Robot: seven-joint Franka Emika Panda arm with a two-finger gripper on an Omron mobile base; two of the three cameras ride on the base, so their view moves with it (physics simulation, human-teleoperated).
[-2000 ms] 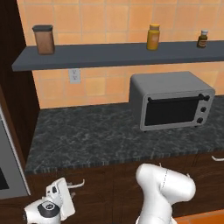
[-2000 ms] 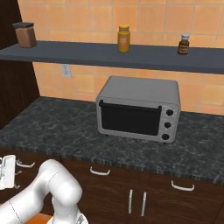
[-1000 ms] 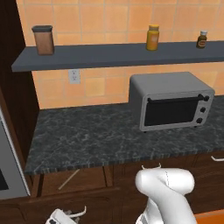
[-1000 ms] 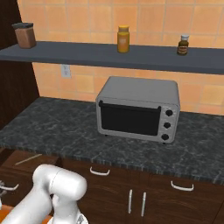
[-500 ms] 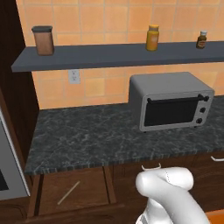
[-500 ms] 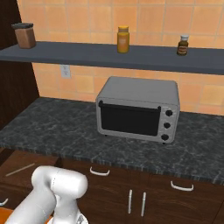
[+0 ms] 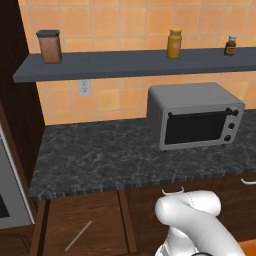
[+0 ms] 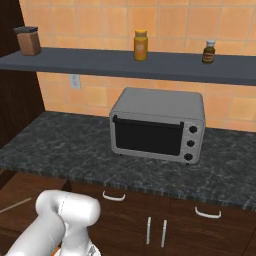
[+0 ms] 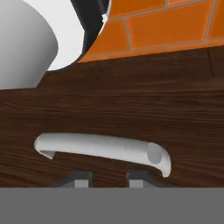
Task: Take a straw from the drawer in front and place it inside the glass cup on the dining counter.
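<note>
The pincer [image 9: 105, 178] sits just below a curved silver drawer handle [image 9: 103, 148] on a dark wood front, its two fingertips [image 9: 81, 178] a small gap apart with nothing between them; whether they are released or clenched, I cannot tell. Orange floor tiles [image 9: 166, 26] lie beyond the wood. The left base view looks into the open drawer [image 7: 82, 225], where the straw [image 7: 78, 235] lies slanted on the bottom. Above it runs the black speckled surface [image 7: 100, 155] carrying a grey toaster oven [image 7: 195, 115]. A wall shelf [image 7: 135, 62] holds three jars. The right base view catches the straw [image 8: 14, 205] at its left edge and shows lower cabinet doors [image 8: 155, 230].
</note>
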